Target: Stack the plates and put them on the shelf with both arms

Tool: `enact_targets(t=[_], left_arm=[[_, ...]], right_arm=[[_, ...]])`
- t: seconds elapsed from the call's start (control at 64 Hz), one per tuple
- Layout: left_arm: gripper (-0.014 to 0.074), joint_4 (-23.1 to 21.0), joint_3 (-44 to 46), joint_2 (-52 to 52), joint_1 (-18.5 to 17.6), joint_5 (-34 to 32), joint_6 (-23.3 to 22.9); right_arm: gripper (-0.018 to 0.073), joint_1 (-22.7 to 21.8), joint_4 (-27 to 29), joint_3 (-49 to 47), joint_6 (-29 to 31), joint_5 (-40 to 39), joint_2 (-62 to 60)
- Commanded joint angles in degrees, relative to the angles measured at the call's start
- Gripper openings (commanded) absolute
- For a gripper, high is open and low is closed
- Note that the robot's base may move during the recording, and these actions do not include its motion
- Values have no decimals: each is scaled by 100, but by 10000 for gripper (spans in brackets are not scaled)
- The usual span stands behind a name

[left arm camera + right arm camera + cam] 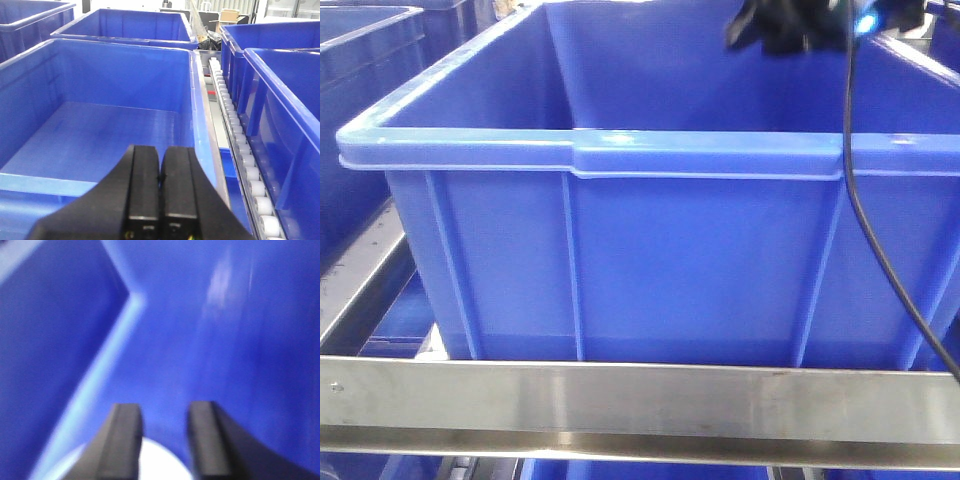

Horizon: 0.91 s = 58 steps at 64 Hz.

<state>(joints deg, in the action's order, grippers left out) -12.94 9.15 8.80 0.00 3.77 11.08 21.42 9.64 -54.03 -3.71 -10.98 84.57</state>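
In the blurred right wrist view, my right gripper is open inside a blue crate. A white plate shows below and between its fingers, partly hidden behind the left finger. I cannot tell if the fingers touch it. Only this one plate shows. My left gripper is shut with nothing in it, above the near rim of an empty blue crate. The shelf's steel front rail crosses the bottom of the front view, under a large blue crate.
A dark arm part with a blue light and a black cable hangs over the crate's back right. More blue crates stand around. A track of white rollers runs between the crates.
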Motion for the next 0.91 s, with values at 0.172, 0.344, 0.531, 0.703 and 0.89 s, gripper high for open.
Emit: enact_targets(t=[0.172, 0.344, 0.531, 0.703, 0.89], left_arm=[[80, -43, 185, 69, 0, -461, -22], [80, -43, 185, 69, 0, -461, -22], [80, -43, 185, 69, 0, -461, -22], [80, -43, 185, 69, 0, -461, -22], [80, -43, 185, 69, 0, -461, -22]], right_arm=[[52, -86, -23, -199, 13, -281, -630], [50, -446, -190, -199, 43, 320, -949], [49, -891, -639, -190, 119, 1209, -1386], [49, -1198, -639, -190, 119, 1960, -1779], [49, -1306, -639, 248, 119, 1760, -2441]])
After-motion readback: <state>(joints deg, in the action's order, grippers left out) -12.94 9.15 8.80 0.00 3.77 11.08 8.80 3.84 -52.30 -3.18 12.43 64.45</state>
